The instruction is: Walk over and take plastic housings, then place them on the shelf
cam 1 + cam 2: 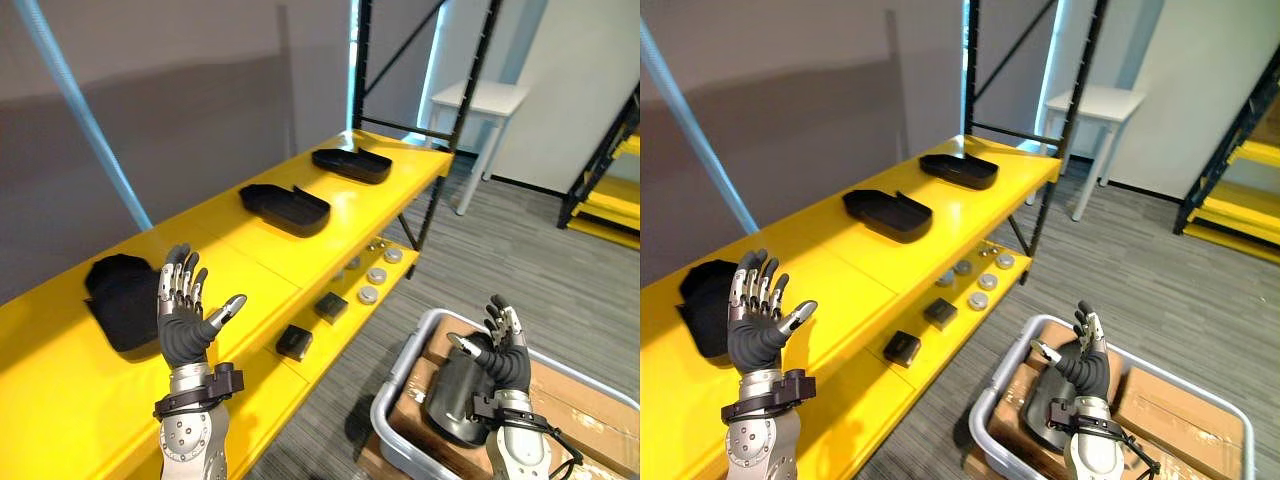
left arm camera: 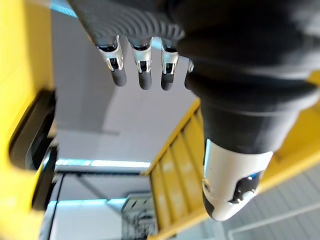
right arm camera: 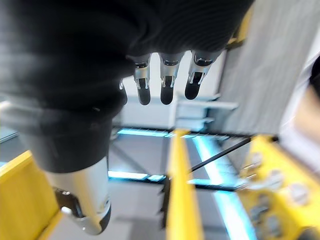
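Observation:
Three black plastic housings lie on the top board of the yellow shelf [image 1: 230,250]: one near me [image 1: 125,300], one in the middle [image 1: 285,207] and one at the far end [image 1: 352,164]. My left hand [image 1: 183,315] is raised over the shelf just right of the near housing, open, with its fingers [image 2: 142,70] straight and holding nothing. Another dark housing [image 1: 455,395] lies in a grey bin [image 1: 400,375] on the floor to the right. Above that housing is my right hand [image 1: 505,355], also open, its fingers [image 3: 165,80] spread.
The shelf's lower board carries two small black boxes [image 1: 294,342] and several round silver parts [image 1: 376,275]. Cardboard boxes [image 1: 575,400] fill the bin under the housing. A white table [image 1: 480,100] stands beyond the shelf's black upright, and another yellow rack [image 1: 610,190] is at the far right.

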{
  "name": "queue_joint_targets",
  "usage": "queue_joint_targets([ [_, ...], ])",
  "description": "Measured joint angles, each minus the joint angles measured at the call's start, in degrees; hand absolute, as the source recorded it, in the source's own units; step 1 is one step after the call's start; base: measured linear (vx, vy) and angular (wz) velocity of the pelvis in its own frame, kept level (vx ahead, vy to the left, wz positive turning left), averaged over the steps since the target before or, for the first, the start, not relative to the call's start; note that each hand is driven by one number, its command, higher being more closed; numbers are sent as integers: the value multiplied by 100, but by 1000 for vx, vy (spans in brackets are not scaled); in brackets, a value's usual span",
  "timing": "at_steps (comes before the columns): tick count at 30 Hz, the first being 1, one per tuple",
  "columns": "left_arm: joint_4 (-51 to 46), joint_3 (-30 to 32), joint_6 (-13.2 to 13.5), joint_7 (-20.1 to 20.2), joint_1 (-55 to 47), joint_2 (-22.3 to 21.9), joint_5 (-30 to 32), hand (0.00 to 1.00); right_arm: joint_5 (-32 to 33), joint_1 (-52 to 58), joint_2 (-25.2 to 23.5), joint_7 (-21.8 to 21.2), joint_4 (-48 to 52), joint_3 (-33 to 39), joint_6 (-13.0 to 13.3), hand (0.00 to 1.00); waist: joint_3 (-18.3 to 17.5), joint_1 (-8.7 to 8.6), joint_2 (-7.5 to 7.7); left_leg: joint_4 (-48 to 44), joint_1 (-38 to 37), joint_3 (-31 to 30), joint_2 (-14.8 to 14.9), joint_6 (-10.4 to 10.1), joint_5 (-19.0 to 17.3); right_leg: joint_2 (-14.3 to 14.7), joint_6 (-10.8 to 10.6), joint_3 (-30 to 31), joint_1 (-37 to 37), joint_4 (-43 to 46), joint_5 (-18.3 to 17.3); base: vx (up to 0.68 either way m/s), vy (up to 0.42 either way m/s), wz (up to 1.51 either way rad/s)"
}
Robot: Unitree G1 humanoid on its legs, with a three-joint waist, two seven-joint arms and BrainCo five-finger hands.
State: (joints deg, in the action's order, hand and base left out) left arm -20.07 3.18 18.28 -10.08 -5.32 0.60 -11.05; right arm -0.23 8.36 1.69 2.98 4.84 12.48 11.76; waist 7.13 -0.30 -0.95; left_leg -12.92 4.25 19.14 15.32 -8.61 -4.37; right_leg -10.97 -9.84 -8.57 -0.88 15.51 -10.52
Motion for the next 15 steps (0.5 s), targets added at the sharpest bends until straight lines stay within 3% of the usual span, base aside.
queue_joint_targets([
  [1,24,-8,-31,-29,-2,-166,29,0,9,61,95,-29,-60,-20,-17,0,-14,-56,-154,148,51,5,216,-12,180,295,221,-16,30,-375,96,-58,-351,-46],
  [3,27,22,-75,-92,-30,-343,67,0,14,184,186,-65,-206,-23,-71,0,-40,-150,-271,247,-31,-43,541,146,309,714,446,27,196,-779,313,-42,-273,-43],
  [4,32,94,-74,-107,-98,-362,50,0,14,239,194,-81,-204,-47,-70,0,-48,-174,-292,240,-123,-54,726,233,368,928,546,131,273,-912,380,-28,-224,-54],
  [6,145,250,-80,-136,-236,-373,-31,0,14,240,258,-77,-194,-76,-64,0,-36,-179,-288,102,-119,-252,800,391,476,1051,636,362,202,-914,437,-36,-188,-67],
  [8,234,389,-95,-176,-355,-381,-123,0,11,251,292,-20,-197,-77,-65,0,8,-169,-265,-146,2,-712,662,352,373,1033,713,613,83,-908,487,-35,-58,-69],
  [9,337,516,-92,-182,-402,-379,-126,0,11,233,291,35,-197,-78,-66,0,29,-97,-272,-178,-53,-1052,382,243,147,982,729,801,-9,-905,545,-26,49,-62],
  [11,633,653,-92,-155,-409,-385,-147,0,-16,228,273,101,-201,-80,-71,0,80,-98,-354,-92,-164,-1117,262,366,-19,979,685,946,-76,-886,582,-43,101,-52],
  [15,1869,653,-258,57,-335,-373,-177,0,-239,-40,166,300,-323,-66,-170,0,333,-98,-428,52,-161,-1125,81,220,-201,792,476,990,-187,-941,722,-88,160,-7],
])
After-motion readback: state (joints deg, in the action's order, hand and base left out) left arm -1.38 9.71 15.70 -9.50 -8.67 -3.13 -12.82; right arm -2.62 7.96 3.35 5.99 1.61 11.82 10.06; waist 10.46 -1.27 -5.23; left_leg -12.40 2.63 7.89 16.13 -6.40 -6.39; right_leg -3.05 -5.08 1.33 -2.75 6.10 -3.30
